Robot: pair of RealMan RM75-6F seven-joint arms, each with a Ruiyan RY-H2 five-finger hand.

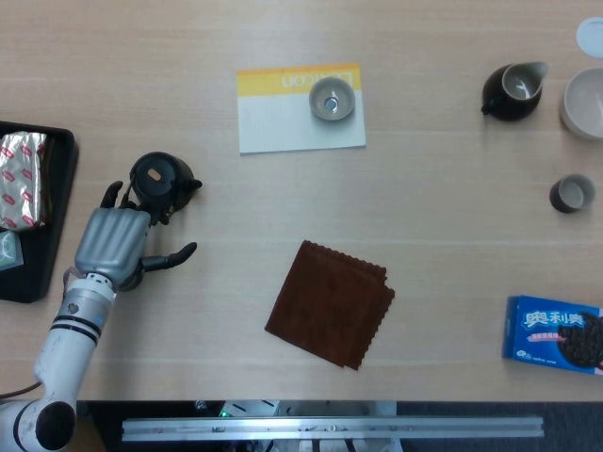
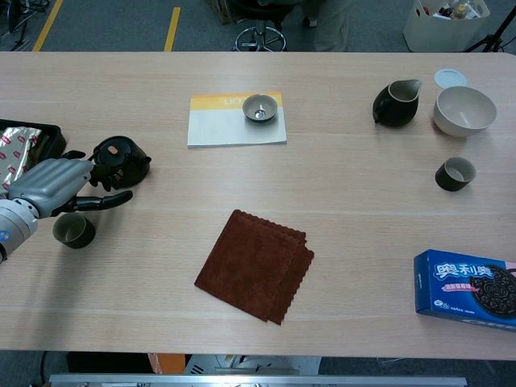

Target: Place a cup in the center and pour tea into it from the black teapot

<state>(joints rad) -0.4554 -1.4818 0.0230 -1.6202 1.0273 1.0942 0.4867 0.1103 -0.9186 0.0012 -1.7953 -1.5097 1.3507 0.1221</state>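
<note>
Taking the brown cloth [image 1: 330,303] at the table's [image 1: 452,188] middle as landmark: a blue biscuit box [image 1: 554,335] lies well to its right, near the front edge. Well to its left a small cup [image 2: 73,230] stands just under the left robot hand [image 1: 111,241], whose fingers are spread and grasp nothing, their tips at the black teapot [image 1: 160,181] just beyond. A black tray [image 1: 45,226] sits further left. Beyond the cloth, a booklet [image 1: 300,109] carries a grey cup [image 1: 332,98]. Far right stand a dark cup [image 1: 570,193], a pitcher [image 1: 513,90] and a white bowl [image 1: 586,102]. The right robot hand is out of sight.
</note>
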